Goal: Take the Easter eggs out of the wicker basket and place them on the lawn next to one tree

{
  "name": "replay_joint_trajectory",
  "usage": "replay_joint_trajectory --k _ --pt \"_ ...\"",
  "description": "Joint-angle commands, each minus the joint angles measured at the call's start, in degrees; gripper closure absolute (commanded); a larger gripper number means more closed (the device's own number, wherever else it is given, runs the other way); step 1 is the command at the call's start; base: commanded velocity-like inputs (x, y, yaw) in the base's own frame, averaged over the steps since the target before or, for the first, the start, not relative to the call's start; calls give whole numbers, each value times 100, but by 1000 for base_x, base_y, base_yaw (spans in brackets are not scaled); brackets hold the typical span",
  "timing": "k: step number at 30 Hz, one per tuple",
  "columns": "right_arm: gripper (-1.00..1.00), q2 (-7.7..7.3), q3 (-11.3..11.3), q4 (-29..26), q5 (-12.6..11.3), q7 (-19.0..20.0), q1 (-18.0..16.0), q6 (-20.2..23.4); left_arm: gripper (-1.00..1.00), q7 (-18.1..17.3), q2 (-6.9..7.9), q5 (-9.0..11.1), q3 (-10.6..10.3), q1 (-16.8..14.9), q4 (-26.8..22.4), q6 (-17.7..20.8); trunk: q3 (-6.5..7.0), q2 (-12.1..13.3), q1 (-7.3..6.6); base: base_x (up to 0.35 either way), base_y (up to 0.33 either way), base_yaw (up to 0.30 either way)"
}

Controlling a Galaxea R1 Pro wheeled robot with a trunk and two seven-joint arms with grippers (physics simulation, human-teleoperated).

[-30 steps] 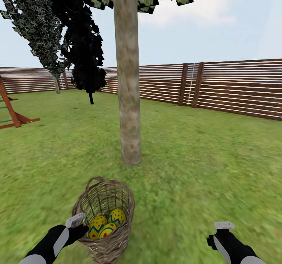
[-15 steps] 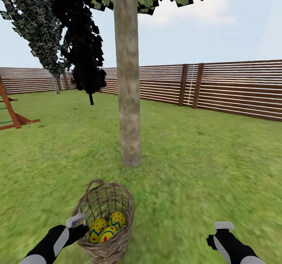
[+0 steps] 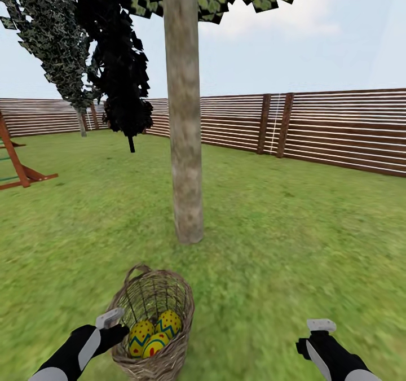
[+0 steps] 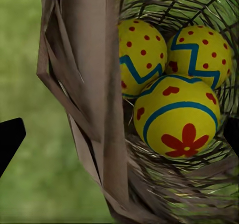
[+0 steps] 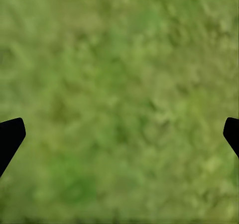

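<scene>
Eggs: I am seeing all three Easter eggs (image 3: 149, 333) lying in the bottom of the wicker basket (image 3: 151, 319), clustered and touching one another, towards the side nearest me.
Basket: it is standing upright on the lawn (image 3: 293, 245), close in front of me, well short of the tree (image 3: 184, 110) with the pale trunk.
Egg handling: I am judging them light, hard-shelled and smooth, so likely to slip or roll out of a shallow pinch; a firm hold across the widest part of the flower-marked egg (image 4: 177, 117), which is sitting nearest the camera in the left wrist view, looks best.
Basket handling: the weave looks stiff yet light, so I am expecting it to tip or slide if a finger pushes on its wall.
Left arm: I am holding it low and forward, with the left gripper (image 3: 111, 320) hanging over the basket's left rim (image 4: 92, 84), which is crossing the wrist picture between the two dark fingertips (image 4: 10, 137).
Left gripper state: its fingers are spread wide with nothing between them but the rim.
Right arm: I am keeping it low, well apart from the basket, with the right gripper (image 3: 321, 327) over bare grass.
Right gripper state: spread wide and empty.
Access: I am reckoning the left gripper needs to move inward from the rim before it descends.
</scene>
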Motion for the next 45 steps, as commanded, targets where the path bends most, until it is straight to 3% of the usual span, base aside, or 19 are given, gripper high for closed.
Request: replay_joint_trajectory --k 1,29,45 --pt "-100 -5 46 -11 -47 -34 -1 34 -100 10 -13 47 20 -1 -10 36 12 39 -24 0 0 0" --pt "-100 -5 46 -2 -47 -35 -1 33 -100 10 -41 47 24 -1 -10 36 515 1162 -639 0 0 0" --pt "-100 -5 47 90 -45 -34 -1 36 -100 10 -41 47 25 -1 -16 36 515 1162 -639 0 0 0"
